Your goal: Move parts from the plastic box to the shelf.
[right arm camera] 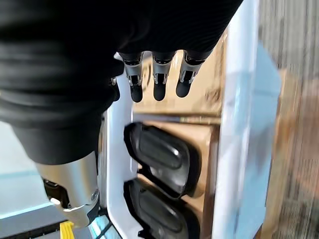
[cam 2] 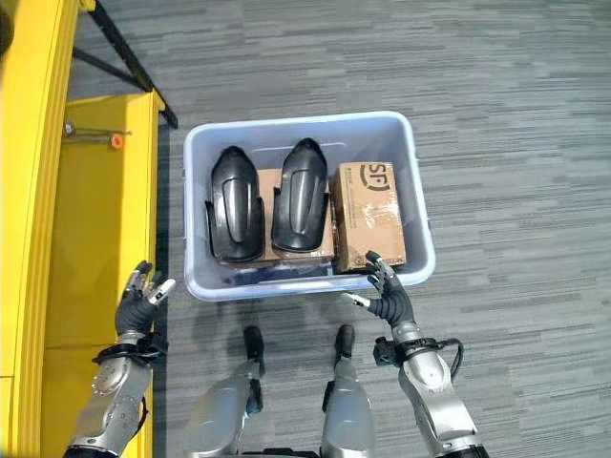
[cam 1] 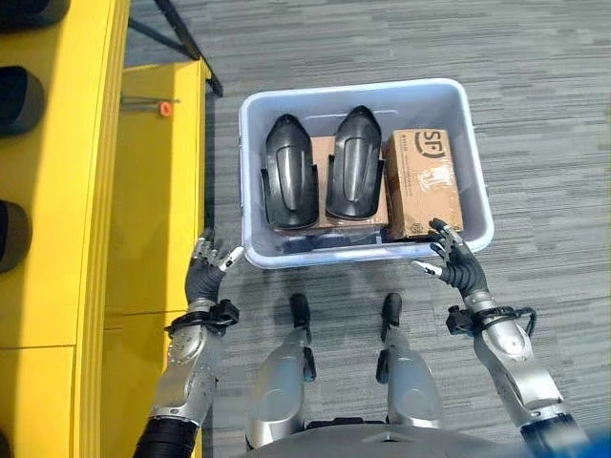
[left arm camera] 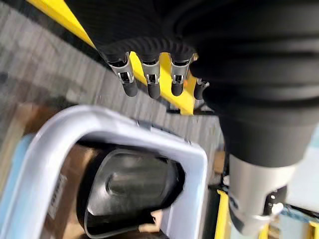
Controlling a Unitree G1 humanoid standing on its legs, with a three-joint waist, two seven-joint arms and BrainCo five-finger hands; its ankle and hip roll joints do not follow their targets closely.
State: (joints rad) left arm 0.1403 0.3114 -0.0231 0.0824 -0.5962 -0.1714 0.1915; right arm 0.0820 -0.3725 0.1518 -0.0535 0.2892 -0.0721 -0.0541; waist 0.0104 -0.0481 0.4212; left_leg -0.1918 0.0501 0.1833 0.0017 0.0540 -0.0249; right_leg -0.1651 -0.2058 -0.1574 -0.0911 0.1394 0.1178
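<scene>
A pale blue plastic box (cam 1: 256, 119) stands on the carpet in front of me. Inside lie two black moulded parts (cam 1: 289, 172) (cam 1: 355, 163) side by side on cardboard, with a brown cardboard carton (cam 1: 421, 181) to their right. My left hand (cam 1: 203, 272) hovers open just outside the box's near left corner, beside the yellow shelf (cam 1: 153, 181). My right hand (cam 1: 456, 260) is open at the near right rim, fingers reaching over the edge close to the carton. Neither hand holds anything. In the left wrist view one black part (left arm camera: 132, 189) shows past the rim.
The yellow shelf (cam 2: 100, 219) runs along my left side, with dark rounded parts (cam 1: 21, 100) on its upper level and a small orange knob (cam 1: 165, 109) on a lower board. A black stand leg (cam 1: 186, 38) crosses the grey carpet behind the box.
</scene>
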